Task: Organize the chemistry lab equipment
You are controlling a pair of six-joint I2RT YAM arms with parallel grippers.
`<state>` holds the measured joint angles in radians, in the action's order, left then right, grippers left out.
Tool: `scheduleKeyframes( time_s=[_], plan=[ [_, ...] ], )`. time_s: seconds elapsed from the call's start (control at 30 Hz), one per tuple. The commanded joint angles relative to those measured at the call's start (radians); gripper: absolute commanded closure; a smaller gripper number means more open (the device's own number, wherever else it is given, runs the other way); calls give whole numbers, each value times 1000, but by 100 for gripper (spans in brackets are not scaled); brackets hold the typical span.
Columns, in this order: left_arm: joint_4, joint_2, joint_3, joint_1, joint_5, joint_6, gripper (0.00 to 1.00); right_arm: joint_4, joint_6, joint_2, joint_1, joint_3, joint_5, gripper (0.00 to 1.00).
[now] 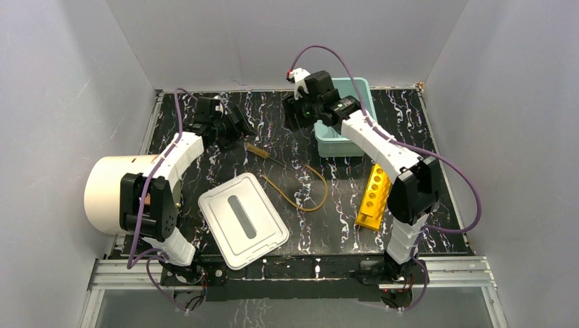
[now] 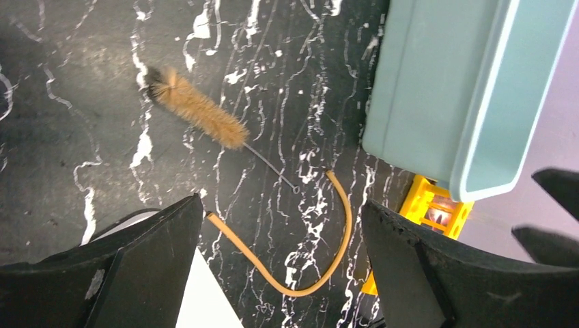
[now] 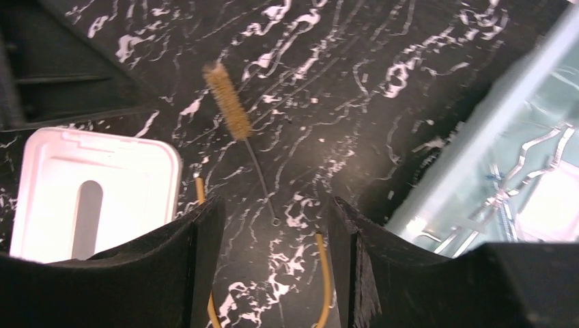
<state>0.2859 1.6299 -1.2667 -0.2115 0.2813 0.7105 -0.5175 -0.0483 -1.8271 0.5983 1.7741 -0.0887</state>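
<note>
The right pincer (image 3: 274, 205) is open and holds nothing. Its two black fingers (image 3: 191, 273) stand apart over the dark table (image 1: 341, 225), just beside the blue-green bin (image 1: 338, 145). Some thin metal tongs (image 3: 522, 181) lie inside that bin.

The left pincer (image 2: 281, 205) is open wide too, and it is empty. It hangs over the table on the other side.

Between the two pincers lies the brush (image 1: 258, 149). It lies flat. Its fuzzy tan end points toward the left arm. Its thin wire tail points toward the amber tube (image 1: 307, 191), which lies in a loop on the table. The wire tip is near the tube, but I think they do not touch.

I think the job now is to pick up the brush and put it in the bin. To do it well, only one pincer should go, so the arms do not bump. It should come straight down with one finger on each side of the fuzzy part. The wire is very thin and could slip out. Squeeze softly, then lift slowly so the wire does not hook the tube. Go up high over the bin wall, then let go inside.
</note>
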Motion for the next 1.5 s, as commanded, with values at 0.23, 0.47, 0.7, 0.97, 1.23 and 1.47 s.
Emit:
scheduleKeyframes(
  time_s=[0.23, 0.47, 0.7, 0.97, 1.23, 1.47],
  plan=[
    [86, -133, 139, 27, -163, 94, 13, 120, 20, -126, 172, 0, 52, 35],
    [90, -165, 216, 38, -186, 201, 16, 74, -11, -305, 179, 87, 59, 35],
    [100, -138, 215, 42, -189, 232, 16, -2, -7, -438, 193, 196, 201, 39],
    [92, -97, 192, 47, -172, 246, 16, -13, 1, -501, 192, 226, 172, 43],
    [102, -83, 172, 50, -168, 236, 16, -16, -8, -537, 193, 239, 133, 48],
    [107, -93, 176, 52, -173, 232, 15, -18, 1, -552, 193, 237, 153, 59]
  ],
)
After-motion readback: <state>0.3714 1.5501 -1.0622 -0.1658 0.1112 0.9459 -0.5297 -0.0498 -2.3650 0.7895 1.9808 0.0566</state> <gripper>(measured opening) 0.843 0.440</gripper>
